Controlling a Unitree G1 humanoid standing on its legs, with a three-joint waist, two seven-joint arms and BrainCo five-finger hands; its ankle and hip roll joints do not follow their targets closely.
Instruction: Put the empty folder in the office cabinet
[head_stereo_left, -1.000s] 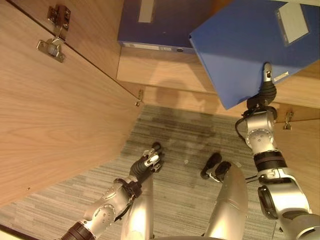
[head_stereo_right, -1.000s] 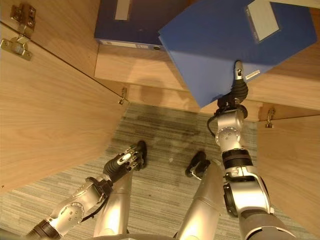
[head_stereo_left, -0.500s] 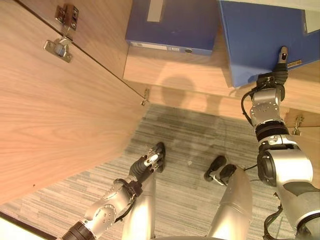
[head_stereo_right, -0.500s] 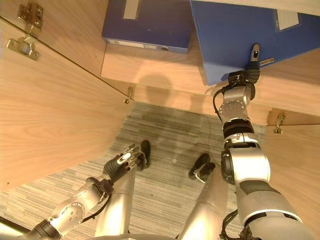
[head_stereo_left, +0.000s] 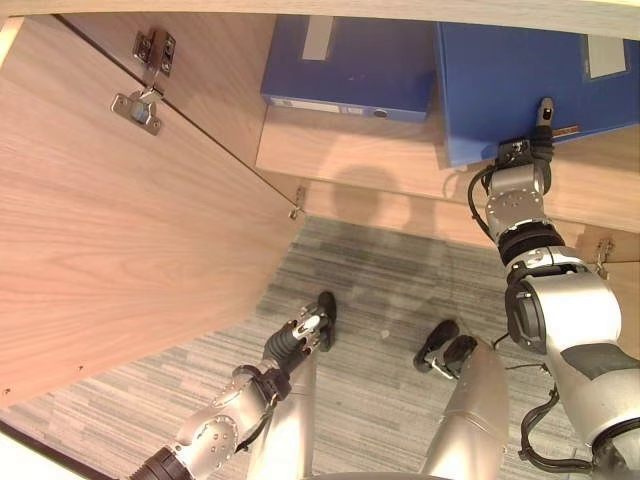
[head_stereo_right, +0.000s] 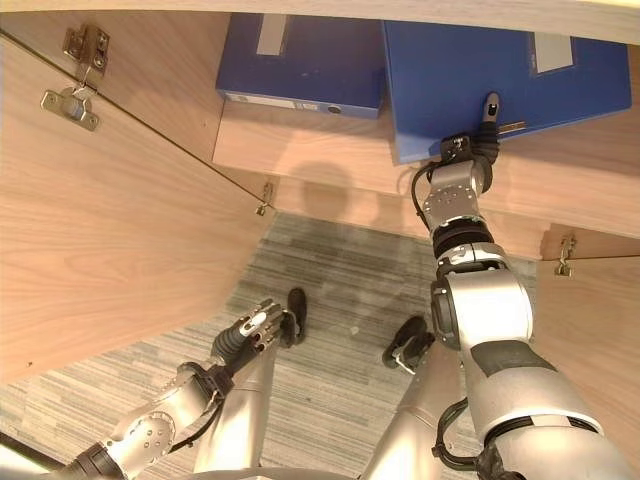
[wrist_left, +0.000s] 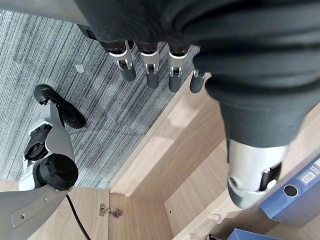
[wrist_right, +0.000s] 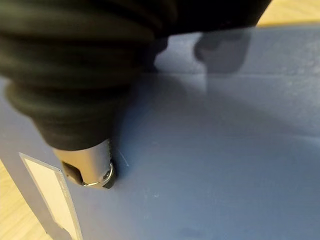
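Note:
The blue folder (head_stereo_left: 520, 75) lies flat on the office cabinet's shelf (head_stereo_left: 350, 150), turned at a slight angle beside a darker blue folder (head_stereo_left: 350, 60) to its left. My right hand (head_stereo_left: 535, 140) is at the folder's near edge, thumb laid over its top face (wrist_right: 95, 170), the fingers hidden beneath it. A white label (head_stereo_right: 552, 52) sits near the folder's far right corner. My left hand (head_stereo_left: 300, 335) hangs low over the carpet, away from the cabinet, with its fingers (wrist_left: 150, 75) straight and nothing in them.
The cabinet's left door (head_stereo_left: 120, 220) stands wide open with metal hinges (head_stereo_left: 145, 95) on its inner face. A second door (head_stereo_right: 590, 330) is open at the right. Grey striped carpet (head_stereo_left: 380, 290) lies in front of the cabinet.
The blue folder went from tilted above the shelf's edge to flat and further in on the shelf, beside the darker folder. My right arm reached forward with it. The left hand stayed low.

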